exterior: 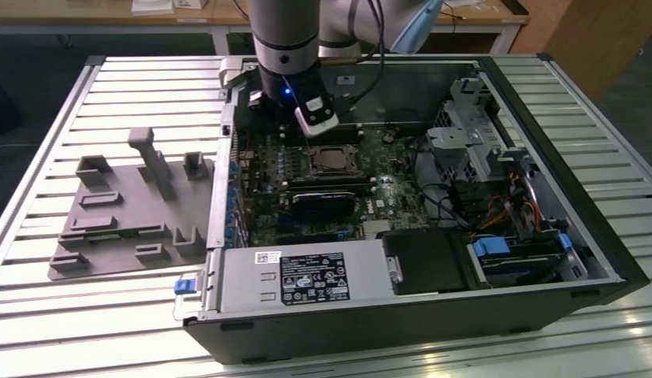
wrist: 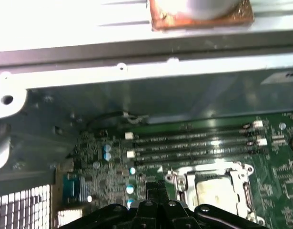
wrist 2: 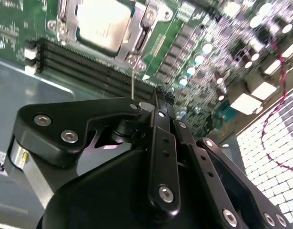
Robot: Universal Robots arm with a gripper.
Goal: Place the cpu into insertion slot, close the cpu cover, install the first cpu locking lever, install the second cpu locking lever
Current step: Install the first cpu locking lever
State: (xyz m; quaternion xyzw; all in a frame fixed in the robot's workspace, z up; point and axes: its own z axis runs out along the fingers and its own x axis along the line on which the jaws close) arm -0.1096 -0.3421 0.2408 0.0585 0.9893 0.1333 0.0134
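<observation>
Pale silvery square cpu (wrist 2: 101, 21) seated under lowered thin silver metal frame cover (wrist 2: 139, 36). Black gripper fingers (wrist 2: 161, 133) pressed together, empty, nearby.

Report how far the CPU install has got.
Done: the cpu sits in the insertion slot, with the cpu cover down over it. In hand: the shut gripper hovers beside a thin locking lever that stands raised. Left: latching, it seems.

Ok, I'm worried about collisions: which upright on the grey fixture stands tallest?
The slim post at the fixture's middle; the blocks flanking it are far shorter.
</observation>
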